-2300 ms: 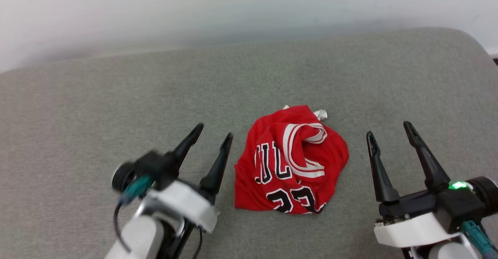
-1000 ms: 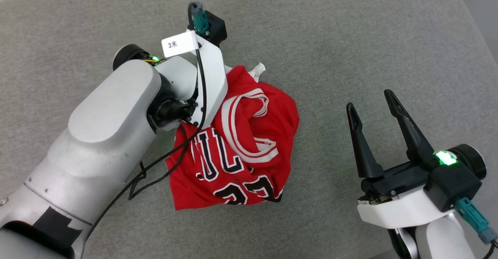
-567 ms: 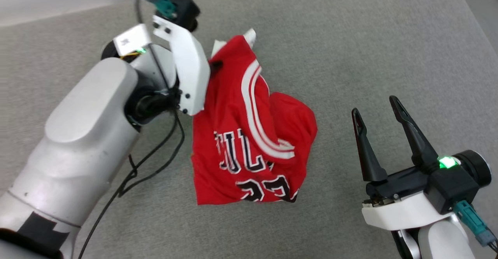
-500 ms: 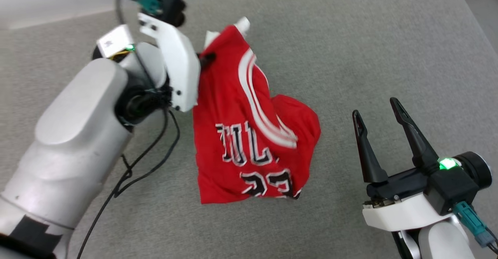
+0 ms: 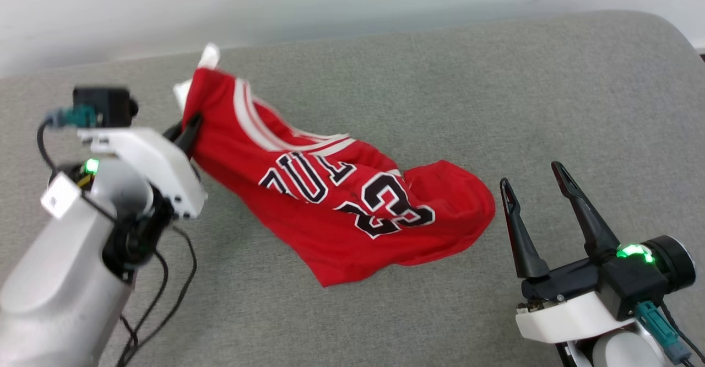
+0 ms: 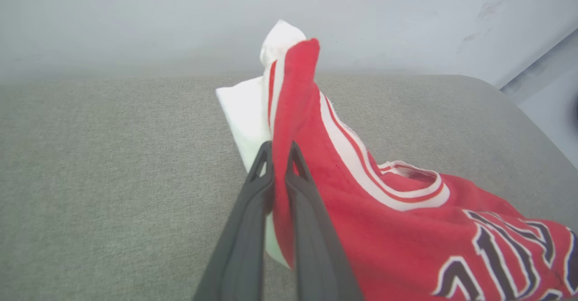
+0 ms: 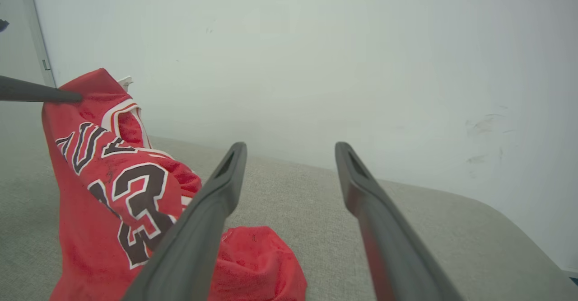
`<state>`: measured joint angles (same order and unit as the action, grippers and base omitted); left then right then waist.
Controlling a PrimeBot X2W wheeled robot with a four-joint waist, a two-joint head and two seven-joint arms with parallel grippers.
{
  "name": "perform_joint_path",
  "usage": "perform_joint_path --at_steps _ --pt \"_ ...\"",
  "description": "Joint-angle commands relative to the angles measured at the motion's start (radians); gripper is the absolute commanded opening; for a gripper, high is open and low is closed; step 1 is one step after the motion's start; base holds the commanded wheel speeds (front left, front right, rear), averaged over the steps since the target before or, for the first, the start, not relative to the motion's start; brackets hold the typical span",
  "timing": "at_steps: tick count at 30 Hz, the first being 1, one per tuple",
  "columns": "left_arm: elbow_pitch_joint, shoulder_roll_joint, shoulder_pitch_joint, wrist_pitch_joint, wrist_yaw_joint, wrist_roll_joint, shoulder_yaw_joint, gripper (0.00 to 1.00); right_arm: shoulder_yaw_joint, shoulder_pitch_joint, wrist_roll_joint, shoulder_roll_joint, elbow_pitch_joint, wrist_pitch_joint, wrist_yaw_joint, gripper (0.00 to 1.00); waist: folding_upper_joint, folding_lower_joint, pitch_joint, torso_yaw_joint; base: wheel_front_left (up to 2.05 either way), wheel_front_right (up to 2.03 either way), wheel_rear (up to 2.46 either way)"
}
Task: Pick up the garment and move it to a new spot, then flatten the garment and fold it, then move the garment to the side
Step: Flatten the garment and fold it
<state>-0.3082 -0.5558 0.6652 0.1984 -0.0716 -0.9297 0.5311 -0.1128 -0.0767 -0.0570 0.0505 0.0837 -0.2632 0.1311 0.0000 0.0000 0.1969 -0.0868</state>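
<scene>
Red jersey, the garment (image 5: 341, 212), is seen stretched across a grey fabric surface (image 5: 551, 91), with a pale wall (image 5: 330, 3) behind.

Left end effector (image 5: 190, 130): closed on the garment. In the left wrist view the two dark fingers (image 6: 253, 210) are pressed together on a red fold of the garment (image 6: 361, 201), just beside a white sleeve (image 6: 244, 106). The gripped end is raised clear of the surface, toward the far left.

From that raised end the cloth is draped down and to the right. The lower hem and a rounded red lobe at the right are laid on the surface. Whether the middle span touches the surface cannot be told.

Markings noted, head view: red-white striped trim (image 5: 259, 127) along the upper edge; black, white-outlined lettering (image 5: 308, 174), partly creased; number 23 (image 5: 385, 207) just to its right.

Right end effector (image 5: 530, 175): open, nothing held. It is held well above the surface at the near right, near the garment's right lobe but apart from it. In the right wrist view its fingers (image 7: 203, 219) are spread wide and the garment (image 7: 104, 174) is seen to their left, with a left finger (image 7: 36, 94) clamped at its top corner.

A green light (image 5: 630, 252) is lit on the right wrist.
</scene>
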Motion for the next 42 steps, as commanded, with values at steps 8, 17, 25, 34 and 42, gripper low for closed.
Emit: perform_joint_path --at_steps 8,17,25,34,42 --pt "0.007 -0.014 -0.219 -0.146 -0.145 0.047 -0.02 1.0 -0.002 0.022 -0.008 -0.001 -0.005 -0.002 -0.001 1.0 0.0 0.0 -0.034 0.032 0.0 0.0 0.0" --pt "0.063 0.014 -0.295 -0.415 -0.13 0.163 -0.004 1.0 0.005 0.04 -0.011 -0.001 -0.008 -0.002 -0.001 1.0 0.0 0.0 -0.063 0.053 0.0 0.0 0.0" --pt "0.28 0.084 -0.407 -0.465 -0.146 0.377 -0.1 1.0 0.03 0.058 -0.017 0.0 -0.005 -0.002 -0.001 1.0 0.0 0.0 -0.098 0.077 0.0 0.0 0.0" --pt "0.392 0.216 -0.606 -0.464 -0.086 0.556 -0.202 1.0 0.085 0.064 -0.005 0.0 -0.005 -0.002 -0.001 1.0 0.0 0.0 -0.121 0.104 0.0 0.0 0.0" --pt "0.356 0.282 -0.637 -0.464 -0.011 0.632 -0.247 1.0 0.07 -0.003 0.029 0.058 -0.09 0.135 -0.001 1.0 0.0 0.0 -0.113 0.14 0.0 0.0 0.0"
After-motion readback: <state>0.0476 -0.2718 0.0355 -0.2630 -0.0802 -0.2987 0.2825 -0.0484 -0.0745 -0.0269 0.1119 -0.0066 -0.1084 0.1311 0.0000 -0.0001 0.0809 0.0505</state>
